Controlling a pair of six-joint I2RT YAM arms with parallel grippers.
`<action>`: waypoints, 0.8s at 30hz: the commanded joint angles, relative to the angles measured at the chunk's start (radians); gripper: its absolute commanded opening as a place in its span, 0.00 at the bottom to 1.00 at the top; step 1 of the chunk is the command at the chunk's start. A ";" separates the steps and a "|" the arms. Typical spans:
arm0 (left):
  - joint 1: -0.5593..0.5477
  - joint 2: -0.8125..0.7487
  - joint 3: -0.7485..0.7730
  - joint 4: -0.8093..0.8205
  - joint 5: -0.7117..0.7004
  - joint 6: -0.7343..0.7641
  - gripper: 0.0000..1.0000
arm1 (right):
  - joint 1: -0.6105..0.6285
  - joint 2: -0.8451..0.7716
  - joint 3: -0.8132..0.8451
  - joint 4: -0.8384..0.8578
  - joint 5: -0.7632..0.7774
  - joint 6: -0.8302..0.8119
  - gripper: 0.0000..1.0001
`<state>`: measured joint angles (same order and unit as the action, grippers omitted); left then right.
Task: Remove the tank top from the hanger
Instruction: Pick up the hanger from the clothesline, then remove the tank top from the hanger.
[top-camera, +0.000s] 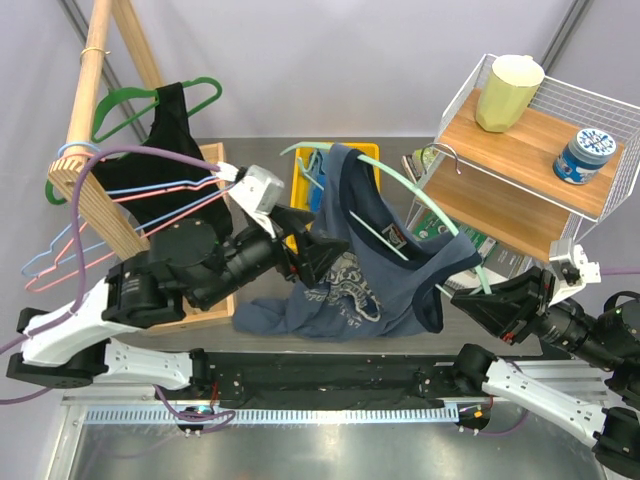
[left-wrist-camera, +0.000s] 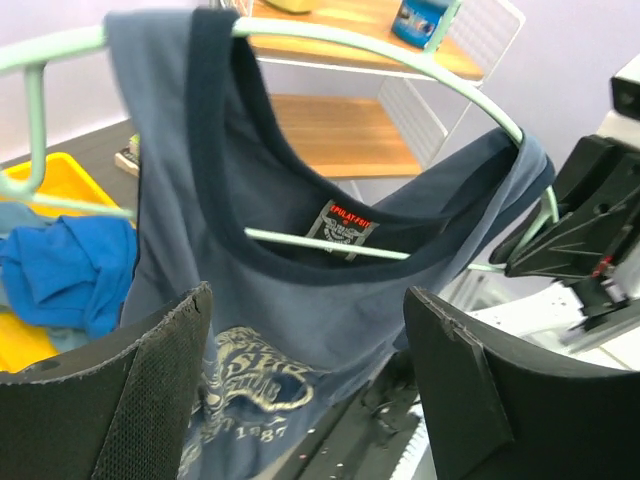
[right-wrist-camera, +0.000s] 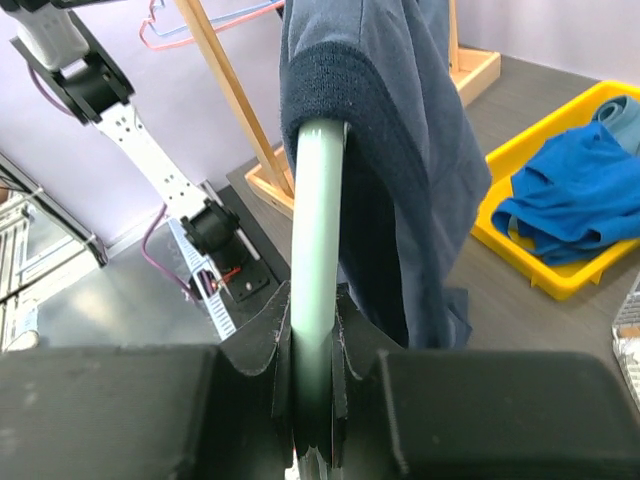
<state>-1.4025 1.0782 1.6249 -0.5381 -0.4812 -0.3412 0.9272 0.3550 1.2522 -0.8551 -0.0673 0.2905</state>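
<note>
**A:** We're mid-step. Our right gripper (right-wrist-camera: 310, 330) is clamped on the mint hanger (top-camera: 440, 225) at four o'clock, and the tank top (top-camera: 365, 260) is draped over it at table centre.

**B:** Our left gripper (left-wrist-camera: 310, 390) gapes wide and empty at the tank top's nine o'clock. Next, we judge, we pinch fabric and slide it off.

**A:** The chest print (left-wrist-camera: 245, 375) reads roughly "1987". We can't read the neck label (left-wrist-camera: 342, 225).
</note>
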 joint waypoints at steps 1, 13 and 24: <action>0.000 0.044 0.070 0.017 -0.093 0.102 0.78 | -0.001 -0.011 0.016 0.084 -0.019 -0.008 0.01; 0.062 0.250 0.262 -0.029 -0.327 0.216 0.61 | -0.001 -0.022 0.019 0.047 -0.060 -0.030 0.01; 0.132 0.368 0.398 -0.169 -0.252 0.168 0.26 | -0.001 -0.071 0.010 0.007 -0.065 -0.028 0.01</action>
<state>-1.2812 1.4208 1.9793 -0.6529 -0.7536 -0.1726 0.9272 0.3065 1.2484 -0.9302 -0.1116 0.2848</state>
